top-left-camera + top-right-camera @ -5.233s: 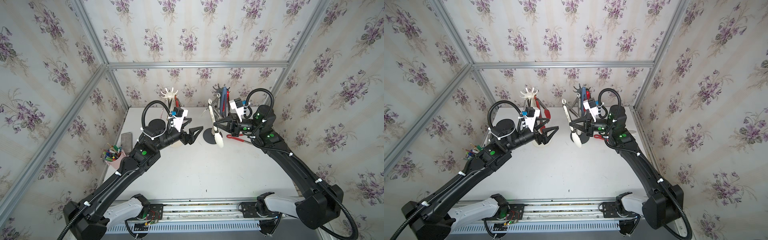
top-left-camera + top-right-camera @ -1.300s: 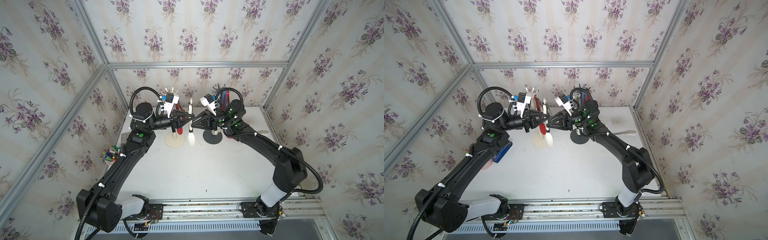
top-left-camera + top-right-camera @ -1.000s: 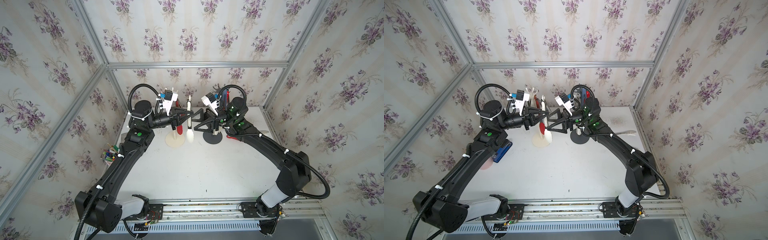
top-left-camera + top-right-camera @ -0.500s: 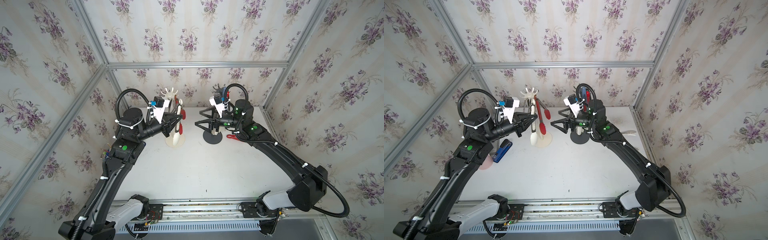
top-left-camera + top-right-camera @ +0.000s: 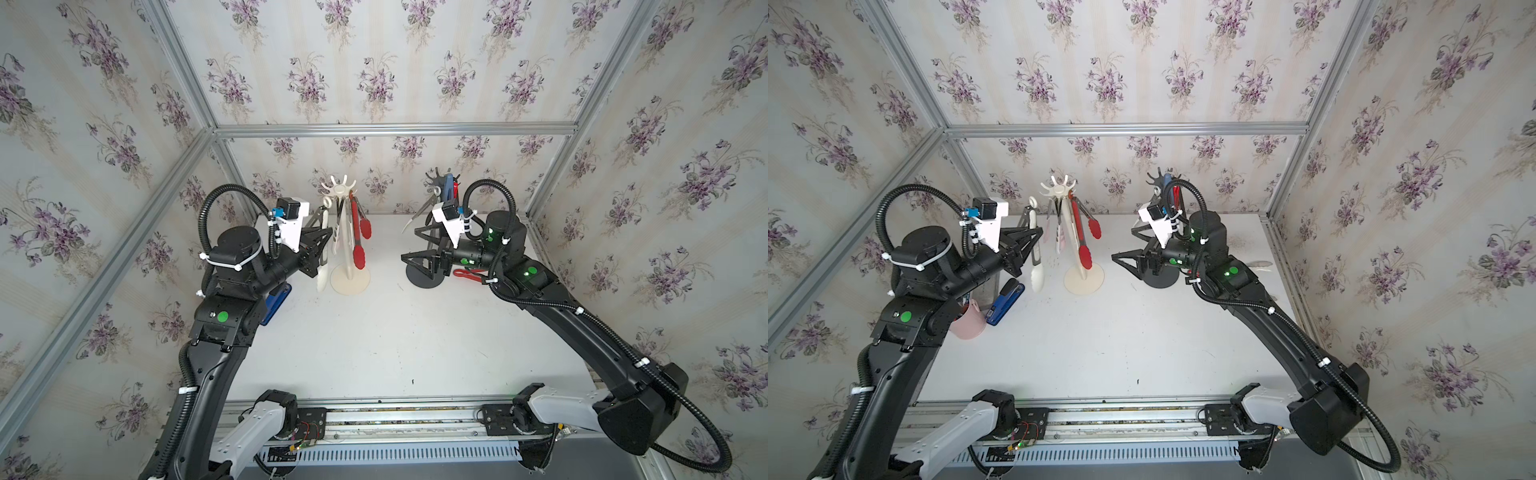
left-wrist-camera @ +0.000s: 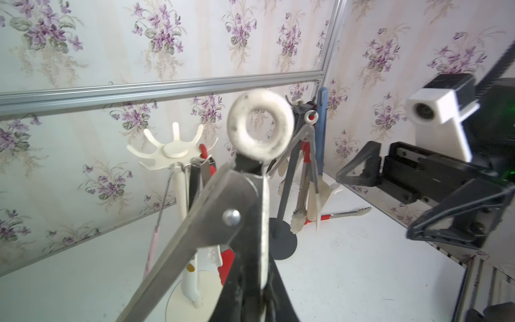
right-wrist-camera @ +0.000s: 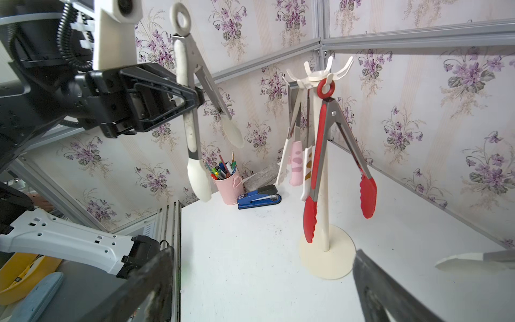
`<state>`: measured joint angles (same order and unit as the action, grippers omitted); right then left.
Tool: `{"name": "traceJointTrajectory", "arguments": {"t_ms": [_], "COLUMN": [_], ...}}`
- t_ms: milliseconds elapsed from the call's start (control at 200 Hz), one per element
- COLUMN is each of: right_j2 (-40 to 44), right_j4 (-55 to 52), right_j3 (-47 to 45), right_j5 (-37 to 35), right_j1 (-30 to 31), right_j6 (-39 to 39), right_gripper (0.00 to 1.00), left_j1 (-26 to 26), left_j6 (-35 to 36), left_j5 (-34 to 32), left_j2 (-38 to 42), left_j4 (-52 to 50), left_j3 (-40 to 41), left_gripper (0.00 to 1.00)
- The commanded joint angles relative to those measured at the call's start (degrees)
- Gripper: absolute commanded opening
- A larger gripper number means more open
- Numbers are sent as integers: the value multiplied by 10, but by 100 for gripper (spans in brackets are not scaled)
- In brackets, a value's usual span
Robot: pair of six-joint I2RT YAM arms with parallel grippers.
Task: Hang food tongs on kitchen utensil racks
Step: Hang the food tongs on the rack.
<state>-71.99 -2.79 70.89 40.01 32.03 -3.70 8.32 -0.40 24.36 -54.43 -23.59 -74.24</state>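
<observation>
- The left gripper (image 7: 192, 100) is clamped on white-tipped tongs (image 7: 191, 131), holding them upright, ring uppermost, just beside the cream-white rack (image 5: 1084, 277) at the back of the table.
- Red tongs (image 5: 1086, 257) hang from that rack's hooks.
- The right gripper (image 5: 1129, 246), jaws spread wide, hovers by the dark grey rack (image 5: 428, 281).

We see a pink cup (image 7: 229, 186) full of pens (image 7: 223, 167) at the left edge of the white bench (image 5: 374, 353), toward its far-left corner. A blue stapler (image 7: 259, 196) lies just beside the cup, nearer the bench's middle. A grey speckled block (image 7: 260, 175) sits behind the stapler, by the wall. Off the bench we make out a yellow tub (image 7: 16, 276) and a pale blue board (image 7: 36, 298). Violet-sprigged wallpaper (image 5: 374, 79) fills the aluminium frame (image 5: 390, 129).
</observation>
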Motion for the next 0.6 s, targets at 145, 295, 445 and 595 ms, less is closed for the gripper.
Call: {"name": "traceJointTrajectory", "arguments": {"t_ms": [145,295,445,595], "right_j2": [23,36,47,51], "right_j4": [-29,-42,-62,-81], "right_j3": [-3,-8,-8,-3], "right_j5": [-1,-6,-4,-4], "right_j1": [-3,-4,-4,-31], "right_j6": [36,47,61,72], "right_gripper": [100,100,100,100], "left_j1": [-53,-83,-118,-149], "left_j6": [49,58,56,52], "left_j5": [106,160,209,226], "left_j2": [-26,-56,-86,-115], "left_j4": [-13,-17,-17,-17], "left_j3": [-10,-19,-30,-41], "left_gripper": [1,1,1,1]}}
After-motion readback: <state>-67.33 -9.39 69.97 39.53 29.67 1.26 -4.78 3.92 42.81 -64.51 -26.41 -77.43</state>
